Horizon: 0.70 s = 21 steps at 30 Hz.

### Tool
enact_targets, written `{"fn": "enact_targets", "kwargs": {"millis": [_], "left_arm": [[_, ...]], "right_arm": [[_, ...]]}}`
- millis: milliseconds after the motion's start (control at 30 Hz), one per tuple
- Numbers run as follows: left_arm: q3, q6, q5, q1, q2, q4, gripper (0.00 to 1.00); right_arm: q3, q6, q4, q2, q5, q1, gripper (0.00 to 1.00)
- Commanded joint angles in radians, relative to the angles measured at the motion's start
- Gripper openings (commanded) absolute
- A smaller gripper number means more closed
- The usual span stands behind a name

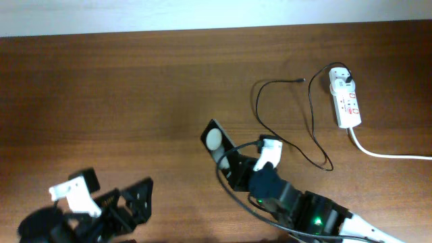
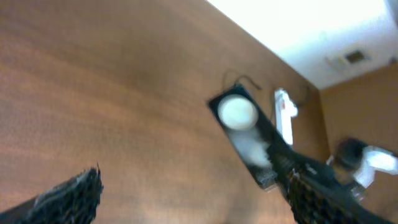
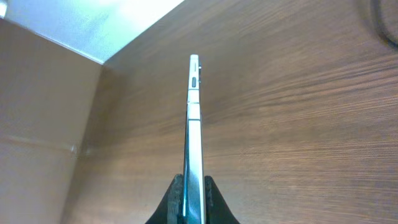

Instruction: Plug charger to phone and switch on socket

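R gripper [image 3: 191,190] pinching phone [image 3: 194,124], edge-on wrist view

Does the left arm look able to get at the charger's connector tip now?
Probably not easily: the connector tip lies far off by the socket, and the right hand, gripping the phone, stands between.

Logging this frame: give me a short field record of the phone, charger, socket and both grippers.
phone: clamped in the right gripper, centre of the table
charger: thin black cable looped on the table, white plug end at the socket
connector tip: lying free on the table, apart from the phone
socket: white strip at the far right; switch state too small to tell
left gripper: open, holding nothing, lower left
status: charger not yet in the phone
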<state>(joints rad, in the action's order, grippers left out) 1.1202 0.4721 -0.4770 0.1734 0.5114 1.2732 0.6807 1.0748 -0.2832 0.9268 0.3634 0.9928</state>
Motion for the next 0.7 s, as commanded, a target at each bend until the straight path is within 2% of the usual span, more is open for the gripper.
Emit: {"fn": "enact_targets", "kwargs": {"millis": [0, 33, 100, 133, 200, 267, 367, 400, 467, 567, 667], "left_arm": [[-0.245, 0.134, -0.123, 0.003, -0.003, -0.275, 0.99], [-0.352, 0.219, -0.174, 0.002, -0.001, -0.43, 0.99], [-0.504, 0.426, -0.19, 0.002, 0.007, -0.615, 0.99], [-0.576, 0.538, -0.208, -0.001, 0.029, -0.701, 0.99], [-0.622, 0.593, -0.288, -0.002, 0.085, -0.801, 0.99], [-0.623, 0.645, -0.365, -0.002, 0.174, -0.828, 1.0], [-0.623, 0.769, -0.492, -0.003, 0.333, -0.843, 0.89], [-0.623, 0.795, -0.516, -0.014, 0.386, -0.863, 0.89], [-0.623, 0.809, -0.535, -0.064, 0.497, -0.985, 0.89], [-0.623, 0.938, -0.555, -0.165, 0.635, -1.222, 0.89], [-0.622, 1.025, -0.547, -0.219, 0.661, -1.381, 0.88]], "right_arm": [[0.015, 0.087, -0.124, -0.073, 0.019, -0.089, 0.04], [0.013, 0.094, -0.144, -0.086, -0.007, -0.121, 0.04], [0.011, 0.119, -0.144, -0.087, -0.043, -0.163, 0.04], [0.008, 0.177, -0.142, -0.08, -0.049, -0.172, 0.04], [0.003, 0.249, -0.113, -0.056, -0.066, -0.171, 0.04], [-0.004, 0.274, -0.001, -0.004, -0.115, -0.171, 0.04], [-0.004, 0.364, 0.148, 0.113, -0.197, -0.169, 0.04], [-0.004, 0.383, 0.211, 0.158, -0.245, -0.169, 0.04], [-0.004, 0.399, 0.341, 0.236, -0.323, -0.169, 0.04], [-0.004, 0.513, 0.354, 0.26, -0.391, -0.169, 0.04], [-0.004, 0.572, 0.37, 0.26, -0.495, -0.169, 0.04]]}}
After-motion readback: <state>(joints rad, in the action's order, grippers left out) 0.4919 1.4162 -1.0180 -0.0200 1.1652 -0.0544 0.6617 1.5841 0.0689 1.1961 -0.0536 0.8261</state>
